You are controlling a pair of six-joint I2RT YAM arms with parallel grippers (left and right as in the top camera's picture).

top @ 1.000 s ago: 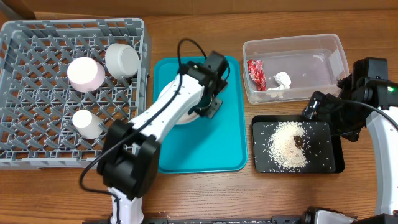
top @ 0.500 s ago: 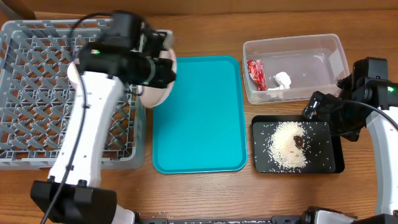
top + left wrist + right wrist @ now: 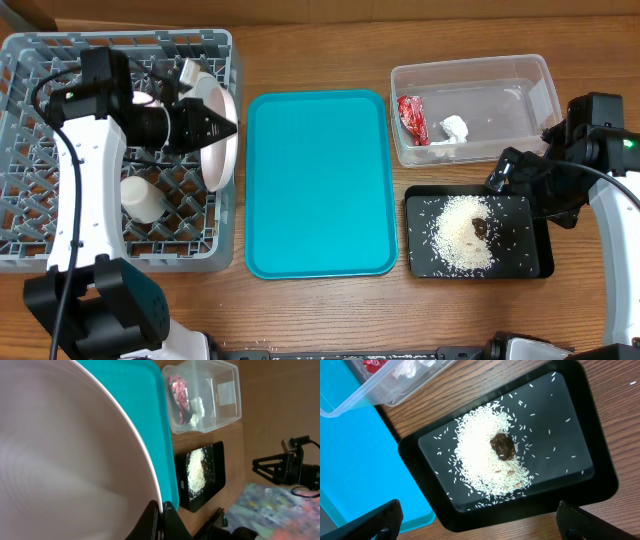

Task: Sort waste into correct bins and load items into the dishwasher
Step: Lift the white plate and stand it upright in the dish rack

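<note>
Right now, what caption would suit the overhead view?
Left end effector holds the plate on edge over the rack; rice lies in the black tray.

A brown wooden table [image 3: 320,40] with visible grain, evenly lit

1. Left arm [image 3: 75,190] climbs from the near edge, white links stacked up the left side. It bends at the far end and its black wrist is turned out to the right.
2. Left pincer [image 3: 212,126] is clamped tight! Dark fingers [image 3: 152,521] pinch the rim of the large round white plate [image 3: 60,450], which stands on edge.
3. Right arm [image 3: 612,235] sits at the right edge, forearm folded inward, wrist tipped down.
4. Right pincer [image 3: 478,522] hangs spread wide and grips nothing, one finger in each lower corner of its wrist view.
</note>
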